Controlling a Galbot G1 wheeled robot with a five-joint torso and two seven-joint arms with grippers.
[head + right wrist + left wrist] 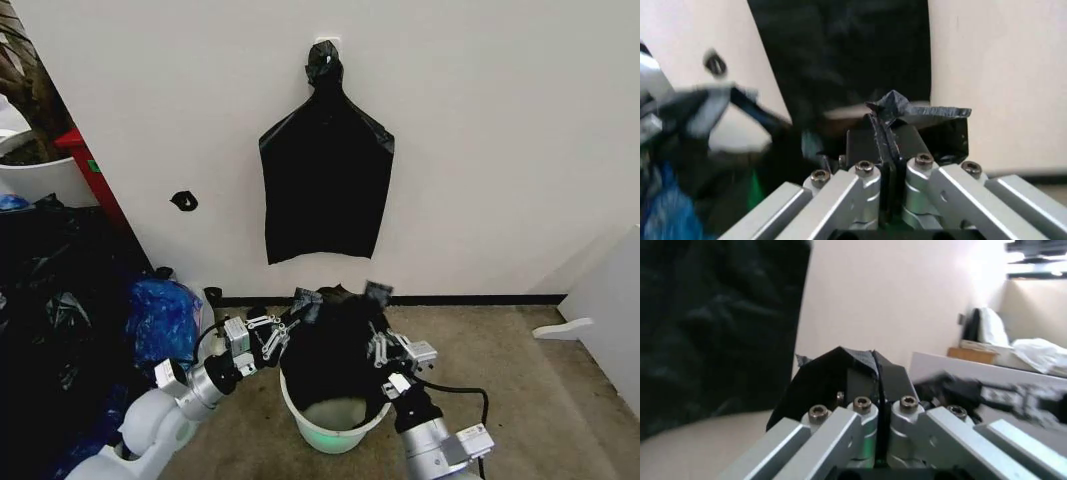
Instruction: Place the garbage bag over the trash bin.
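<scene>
Garbage bag (330, 335) held in the air above trash bin (335, 425) on floor. Left gripper (300, 303) and right gripper (377, 293) each pinch bag edge. Risk: thin film slips out or tears if stretched unevenly, near rim stays uncovered.

Thin black plastic garbage bag (335, 335), smooth white plastic trash bin (335, 432)

We see a glossy, wrinkled black bag (330, 335) bunched in the air above the far side of the bin's mouth, round white bin (330, 425) upright on the floor below it, near rim and pale inside uncovered
</scene>
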